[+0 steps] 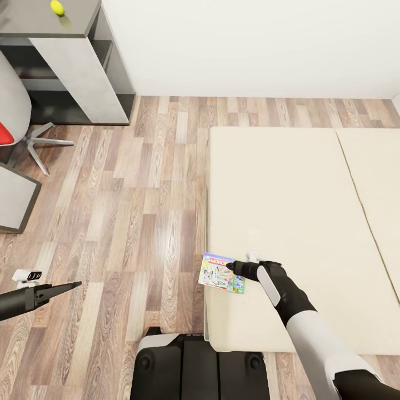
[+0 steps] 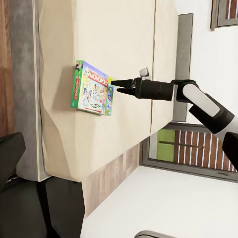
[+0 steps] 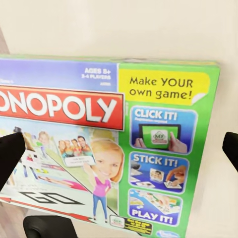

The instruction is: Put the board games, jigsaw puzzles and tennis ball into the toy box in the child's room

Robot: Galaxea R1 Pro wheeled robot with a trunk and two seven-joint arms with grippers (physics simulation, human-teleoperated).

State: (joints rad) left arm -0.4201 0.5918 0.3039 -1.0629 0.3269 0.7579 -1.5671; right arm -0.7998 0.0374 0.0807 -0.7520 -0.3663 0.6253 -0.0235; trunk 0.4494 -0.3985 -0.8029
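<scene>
A Monopoly board game (image 1: 221, 273) lies flat at the near corner of the cream bed (image 1: 300, 211), jutting slightly over the edge. My right gripper (image 1: 231, 268) is open at the box's edge. In the right wrist view the colourful lid (image 3: 124, 148) is very close, with black fingertips (image 3: 10, 153) far apart on either side. The left wrist view shows the same box (image 2: 92, 88) with the right gripper (image 2: 116, 85) at its side. My left gripper (image 1: 76, 285) hangs over the floor, tapered to a point and holding nothing. A yellow tennis ball (image 1: 57, 7) sits on the grey table (image 1: 39, 25).
A grey chair with a red seat (image 1: 14, 119) stands by the table at the left. Wood floor (image 1: 133, 211) runs between the table and the bed. My dark base (image 1: 200, 366) sits close to the bed's near corner. A white wall is behind.
</scene>
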